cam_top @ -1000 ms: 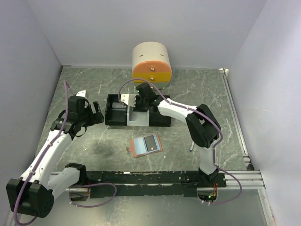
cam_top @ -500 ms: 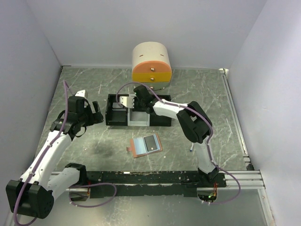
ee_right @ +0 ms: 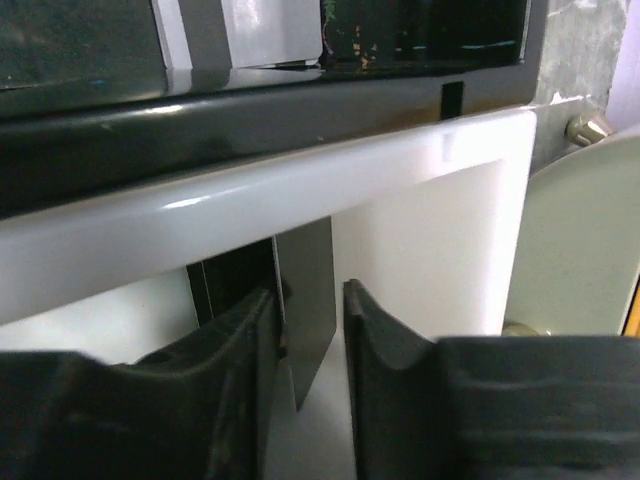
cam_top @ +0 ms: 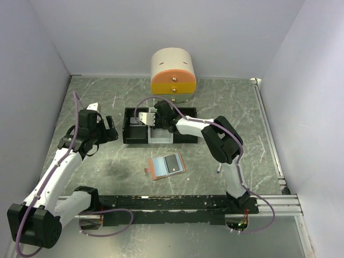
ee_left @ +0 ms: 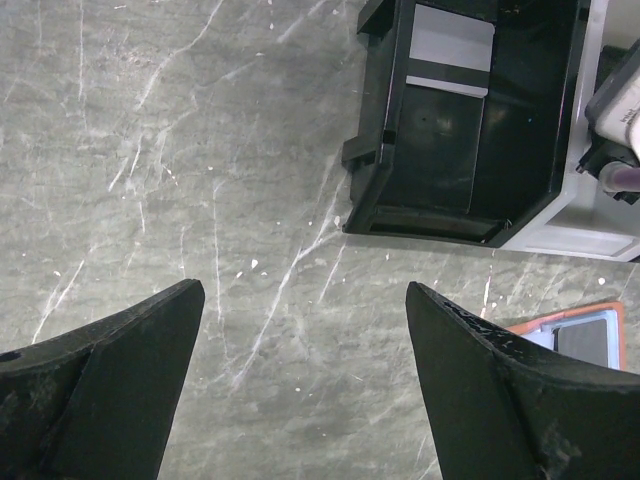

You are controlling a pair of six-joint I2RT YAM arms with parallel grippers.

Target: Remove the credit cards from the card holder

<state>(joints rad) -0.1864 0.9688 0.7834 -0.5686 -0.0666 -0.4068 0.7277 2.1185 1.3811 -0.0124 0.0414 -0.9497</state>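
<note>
The card holder (cam_top: 166,166), tan with light blue lining, lies open on the table with a dark card (cam_top: 172,162) still in it; its corner (ee_left: 612,314) shows in the left wrist view. My right gripper (cam_top: 153,120) reaches down into the white tray compartment (ee_right: 430,250). Its jaws (ee_right: 307,292) stand slightly apart around a dark grey credit card (ee_right: 312,262) on edge. The card leans on the left finger, with a gap to the right finger. A light grey card (ee_left: 452,48) lies in the black tray (ee_left: 368,192). My left gripper (ee_left: 305,290) hovers wide open and empty over bare table.
The black-and-white compartment trays (cam_top: 183,141) sit mid-table. A cream and orange drawer box (cam_top: 173,72) stands behind them. A small pen (cam_top: 218,169) lies right of the holder. Walls enclose the table on three sides.
My right gripper shifted a little left and lower into the white compartment, and its jaws parted from the dark card. The left arm stayed put.
</note>
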